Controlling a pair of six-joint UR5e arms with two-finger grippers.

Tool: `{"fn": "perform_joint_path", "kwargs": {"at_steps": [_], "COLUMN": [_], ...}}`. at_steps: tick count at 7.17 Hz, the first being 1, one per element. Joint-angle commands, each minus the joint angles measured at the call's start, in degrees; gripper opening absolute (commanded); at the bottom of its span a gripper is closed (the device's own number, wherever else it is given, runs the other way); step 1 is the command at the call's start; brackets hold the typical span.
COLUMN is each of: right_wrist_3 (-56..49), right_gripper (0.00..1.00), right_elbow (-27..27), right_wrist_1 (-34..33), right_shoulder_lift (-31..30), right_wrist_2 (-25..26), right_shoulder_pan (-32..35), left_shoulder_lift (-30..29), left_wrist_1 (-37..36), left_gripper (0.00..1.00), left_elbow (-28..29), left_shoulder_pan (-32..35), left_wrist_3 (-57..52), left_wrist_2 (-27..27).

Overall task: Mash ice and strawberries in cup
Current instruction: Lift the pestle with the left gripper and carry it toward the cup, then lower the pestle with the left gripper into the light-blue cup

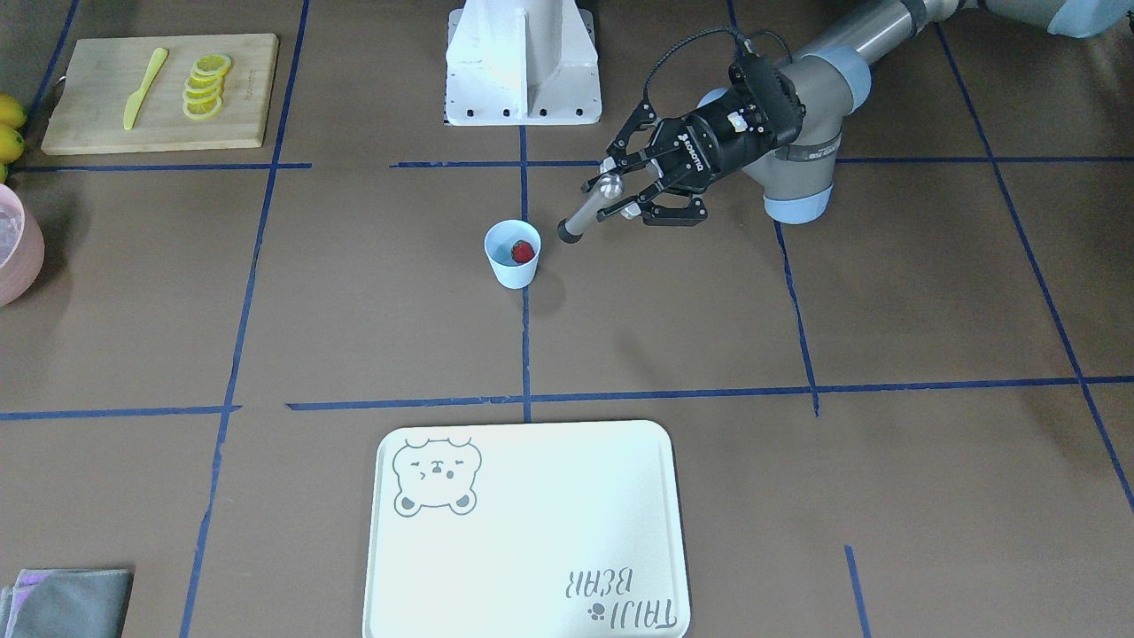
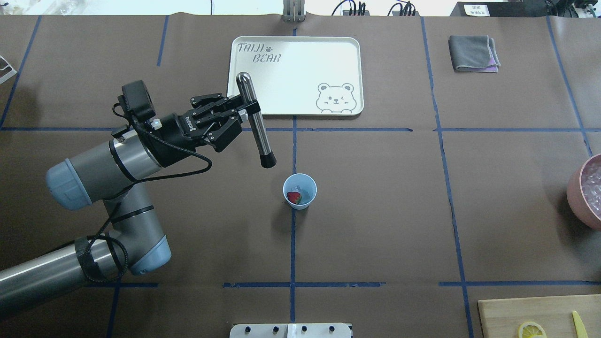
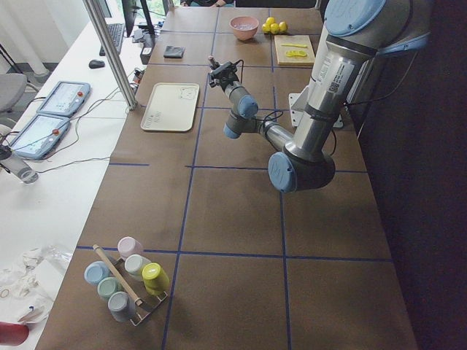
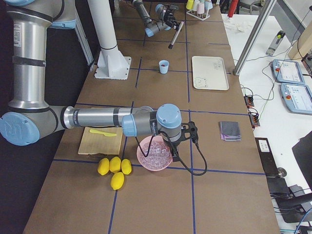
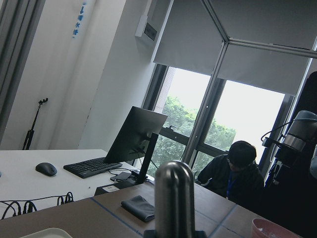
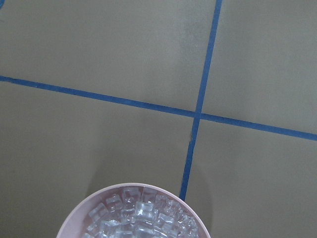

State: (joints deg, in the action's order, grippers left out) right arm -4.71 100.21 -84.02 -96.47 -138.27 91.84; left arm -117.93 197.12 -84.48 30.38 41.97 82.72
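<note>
The pale blue cup [image 1: 512, 266] stands upright mid-table and also shows in the overhead view [image 2: 307, 183]. It holds a red strawberry [image 1: 524, 252] [image 2: 294, 197] and pale ice [image 2: 306, 194] that is barely distinct. My left gripper [image 1: 620, 190] [image 2: 239, 112] is shut on a steel muddler [image 1: 586, 213] [image 2: 256, 126]. The muddler is tilted, with its black tip in the air just beside the cup rim. In the exterior right view my right gripper [image 4: 181, 136] hangs over the pink bowl of ice [image 4: 154, 155]. It is open.
A white bear tray [image 2: 296, 75] lies beyond the cup. The pink bowl [image 2: 587, 192] sits at the table's right edge. A cutting board [image 1: 159, 124] carries lemon slices and a yellow knife. A grey cloth [image 2: 473, 53] lies at the far right. Lemons [image 4: 114, 168] lie near the bowl.
</note>
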Motion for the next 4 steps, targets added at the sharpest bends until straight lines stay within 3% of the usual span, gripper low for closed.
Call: {"fn": "perform_joint_path", "kwargs": {"at_steps": [1,4], "right_wrist_3": [0.0,0.0], "right_gripper": [0.99,0.99], "right_elbow": [-0.1,-0.5], "right_wrist_1": [0.0,0.0], "right_shoulder_lift": [-0.2,-0.2], "right_wrist_2": [0.1,0.3], "right_shoulder_pan": [0.0,0.0], "left_shoulder_lift": [-2.0,-3.7], "left_wrist_1": [-0.5,-0.9], "left_gripper": [0.00,0.00], "left_elbow": [1.2,4.3], "left_shoulder_pan": [-3.5,-3.6], "left_wrist_3": [-0.1,-3.3], "left_wrist_2": [-5.2,-5.5]}}
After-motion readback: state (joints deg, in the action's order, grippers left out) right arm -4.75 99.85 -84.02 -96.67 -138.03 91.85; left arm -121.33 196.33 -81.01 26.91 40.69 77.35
